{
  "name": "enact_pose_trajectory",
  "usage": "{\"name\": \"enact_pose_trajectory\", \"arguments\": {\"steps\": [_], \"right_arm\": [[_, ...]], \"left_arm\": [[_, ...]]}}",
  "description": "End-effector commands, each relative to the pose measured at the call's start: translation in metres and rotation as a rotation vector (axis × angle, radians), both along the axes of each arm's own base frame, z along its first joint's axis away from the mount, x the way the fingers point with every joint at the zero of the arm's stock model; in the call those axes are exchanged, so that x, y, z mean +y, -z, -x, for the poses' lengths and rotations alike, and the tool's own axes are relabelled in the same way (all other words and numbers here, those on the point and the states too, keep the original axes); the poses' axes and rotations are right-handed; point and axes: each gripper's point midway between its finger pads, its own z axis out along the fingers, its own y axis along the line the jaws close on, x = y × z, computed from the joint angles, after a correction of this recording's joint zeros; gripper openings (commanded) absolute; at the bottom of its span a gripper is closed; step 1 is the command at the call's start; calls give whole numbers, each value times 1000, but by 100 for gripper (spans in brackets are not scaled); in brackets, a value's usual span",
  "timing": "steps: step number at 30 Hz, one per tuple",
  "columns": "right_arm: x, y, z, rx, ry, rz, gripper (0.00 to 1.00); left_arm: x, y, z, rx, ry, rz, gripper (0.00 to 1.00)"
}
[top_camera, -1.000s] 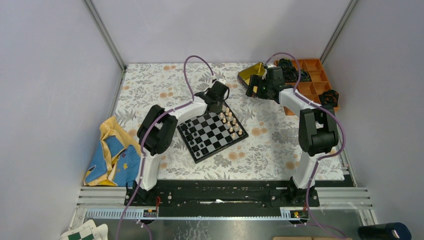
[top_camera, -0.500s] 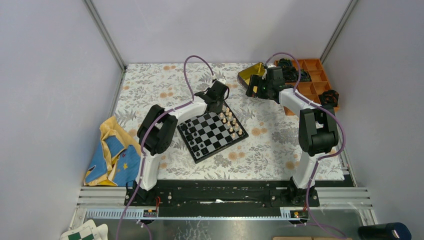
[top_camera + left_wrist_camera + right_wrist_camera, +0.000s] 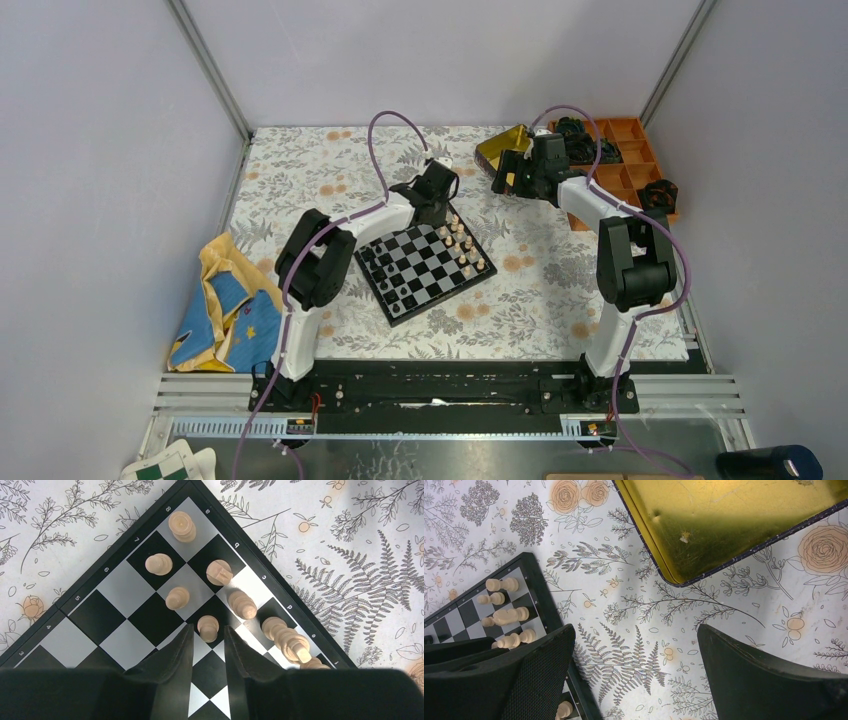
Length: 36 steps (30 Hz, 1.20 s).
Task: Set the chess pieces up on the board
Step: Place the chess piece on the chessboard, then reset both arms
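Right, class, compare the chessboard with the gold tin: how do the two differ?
The board is checkered black and grey; the tin is plain shiny gold. The board carries tan pieces; the tin's visible inside shows none. The board's corner is sharp; the tin's is rounded. Both lie flat on the floral cloth.

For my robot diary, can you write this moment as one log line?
left gripper: open, straddling tan pawn on board | right gripper: open, empty, near gold tin

left hand [image 3: 207, 627] | jaws have widened | now clear of tan pawn [image 3: 208, 625] both sides
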Motion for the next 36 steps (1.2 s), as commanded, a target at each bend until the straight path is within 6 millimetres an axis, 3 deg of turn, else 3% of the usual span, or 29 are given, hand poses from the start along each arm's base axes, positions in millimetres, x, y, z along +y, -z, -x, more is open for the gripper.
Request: {"name": "enact_pose_trajectory", "arguments": {"steps": [1,6,9,10,11,15,21,28,32,36], "right_arm": [[0,-21,-17,-67,1,-9,100],[-2,-28,-18,-81,7,-1,100],[-3,-38,-18,-108,8,2,100],[-4,-42,-18,-120,9,6,100],[-6,-46,-18,-131,17,13,100],[-14,-62,-18,-159,30,49,100],[-24,-86,-12,-187,65,84,100],[-41,-94,11,-220,135,105,100],[-50,-96,29,-260,161,113,100],[-58,-84,46,-248,203,121,100]], "left_arm": [[-9,-36,-18,-86,5,53,37],[-8,-65,-19,-137,-3,81,45],[-2,-88,-20,-183,-24,87,61],[0,-98,-20,-201,-31,91,85],[3,-105,-20,-216,-35,93,97],[21,-132,-17,-264,-66,103,99],[76,-167,-8,-359,-183,106,99],[150,-171,22,-451,-340,115,99],[175,-171,42,-518,-378,86,99],[196,-173,55,-563,-413,65,99]]}}
